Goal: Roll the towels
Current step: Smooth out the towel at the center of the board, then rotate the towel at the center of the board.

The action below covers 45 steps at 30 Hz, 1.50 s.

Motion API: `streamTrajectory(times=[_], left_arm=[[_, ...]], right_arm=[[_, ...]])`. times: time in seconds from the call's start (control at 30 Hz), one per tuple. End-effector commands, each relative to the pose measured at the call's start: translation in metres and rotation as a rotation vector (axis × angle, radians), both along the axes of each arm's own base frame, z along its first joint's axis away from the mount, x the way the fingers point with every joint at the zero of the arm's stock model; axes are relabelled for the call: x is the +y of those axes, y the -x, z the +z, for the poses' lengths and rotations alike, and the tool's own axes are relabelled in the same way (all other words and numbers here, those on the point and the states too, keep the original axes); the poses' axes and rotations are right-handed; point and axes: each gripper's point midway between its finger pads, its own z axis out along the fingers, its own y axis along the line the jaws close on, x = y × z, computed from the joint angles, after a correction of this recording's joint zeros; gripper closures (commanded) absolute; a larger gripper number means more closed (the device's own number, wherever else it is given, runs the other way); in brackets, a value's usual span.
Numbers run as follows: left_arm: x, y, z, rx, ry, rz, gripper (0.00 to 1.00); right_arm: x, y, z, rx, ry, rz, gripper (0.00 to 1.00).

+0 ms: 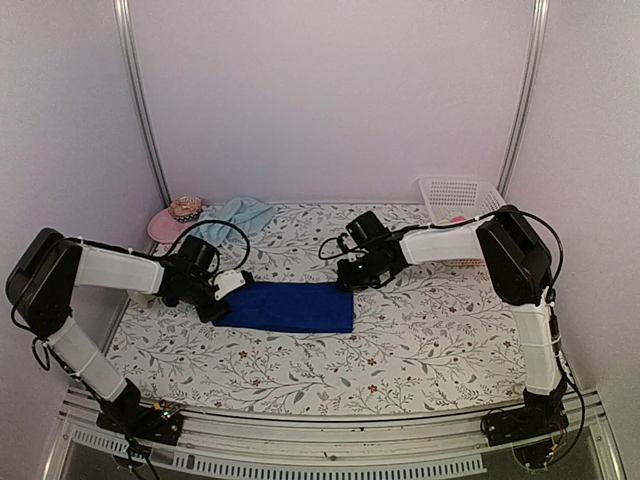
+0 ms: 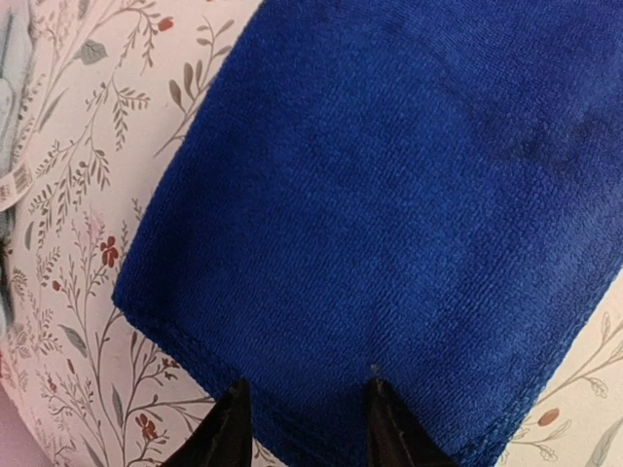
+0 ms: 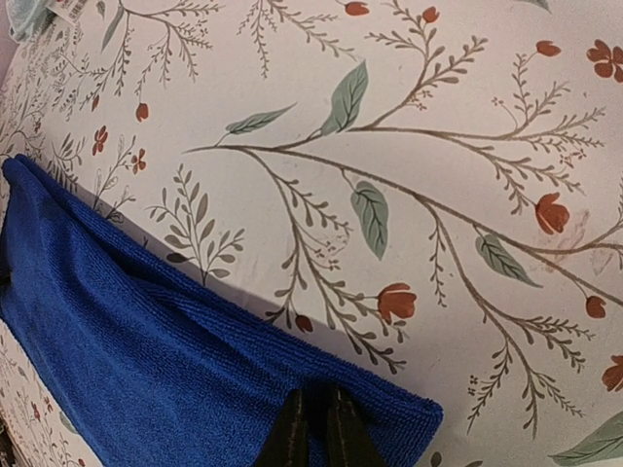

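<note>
Both low at towel (image 1: 295, 306) — left hand (image 2: 306, 389), right hand (image 3: 313, 395)

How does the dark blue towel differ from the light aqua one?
The dark blue towel lies flat and rectangular in the middle; the aqua towel sits crumpled at the far left beside the pink plate. The left gripper and right gripper are at the dark blue towel's ends; no gripper touches the aqua towel. Both are plain, unrolled cloths.
</note>
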Motion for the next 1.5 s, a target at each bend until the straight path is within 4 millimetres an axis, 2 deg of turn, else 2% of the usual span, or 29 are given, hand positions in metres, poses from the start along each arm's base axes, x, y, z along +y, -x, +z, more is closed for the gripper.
streamTrajectory(times=[0.0,0.23,0.33,0.43,0.6,0.73,0.87,1.07,1.23,1.47], left_arm=[[0.031,0.039,-0.025,0.11,-0.146,-0.002,0.58],[0.036,0.039,-0.012,0.07,-0.145,0.013,0.51],[0.035,0.035,-0.011,0.065,-0.141,0.027,0.38],[0.032,0.02,0.003,0.013,-0.118,0.053,0.3],[0.019,-0.011,0.049,-0.111,-0.036,0.078,0.11],[0.009,-0.027,0.07,-0.166,0.017,0.087,0.06],[0.004,-0.038,0.07,-0.192,0.039,0.096,0.07],[0.004,-0.054,0.05,-0.192,0.025,0.117,0.22],[0.011,-0.068,0.032,-0.193,-0.013,0.16,0.31],[0.023,-0.068,0.005,-0.171,-0.079,0.195,0.32]], right_arm=[[-0.026,0.0,-0.024,0.035,0.098,-0.032,0.89],[-0.031,0.004,-0.024,0.043,0.105,-0.027,0.9],[-0.024,0.007,-0.016,0.047,0.072,0.01,0.89],[-0.018,0.01,0.003,0.023,0.043,0.042,0.87],[-0.013,0.017,0.046,-0.047,-0.002,0.087,0.74],[-0.022,0.024,0.063,-0.094,0.031,0.11,0.7],[-0.029,0.042,0.058,-0.105,0.094,0.152,0.69],[-0.017,0.079,0.037,-0.055,0.111,0.25,0.95],[-0.015,0.094,0.013,-0.002,0.139,0.268,0.96],[-0.017,0.124,-0.021,0.082,0.197,0.319,0.97]])
